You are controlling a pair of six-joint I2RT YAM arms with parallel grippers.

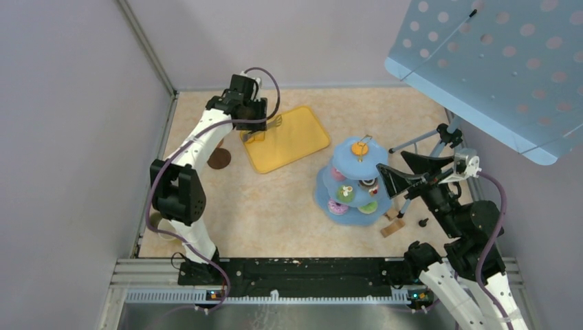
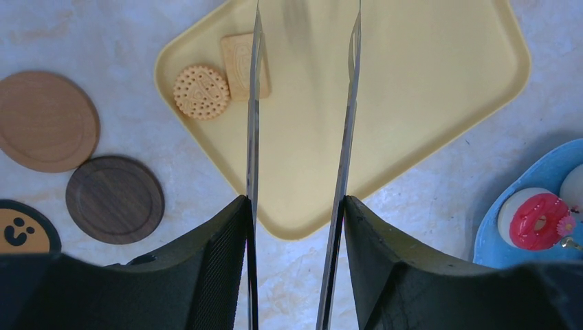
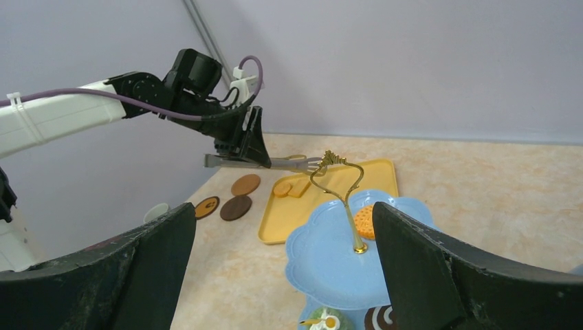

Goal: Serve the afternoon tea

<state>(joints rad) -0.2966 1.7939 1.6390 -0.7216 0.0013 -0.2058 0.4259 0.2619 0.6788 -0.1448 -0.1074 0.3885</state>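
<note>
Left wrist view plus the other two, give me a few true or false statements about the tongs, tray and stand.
The left gripper is shut on the metal tongs. True.
The yellow tray holds three biscuits. False: one round biscuit, one rectangular biscuit.
The right gripper is open. True.
The stand's top tier is bare. False: an orange biscuit lies on it.
The brown coasters sit on the tray. False: they lie beside it.

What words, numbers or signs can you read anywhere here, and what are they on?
No word or number can be read in any view.
On the round biscuit and the square biscuit: embossed marks, too blurred to read.
On the black-rimmed coaster: a smiley face, no letters.
</note>
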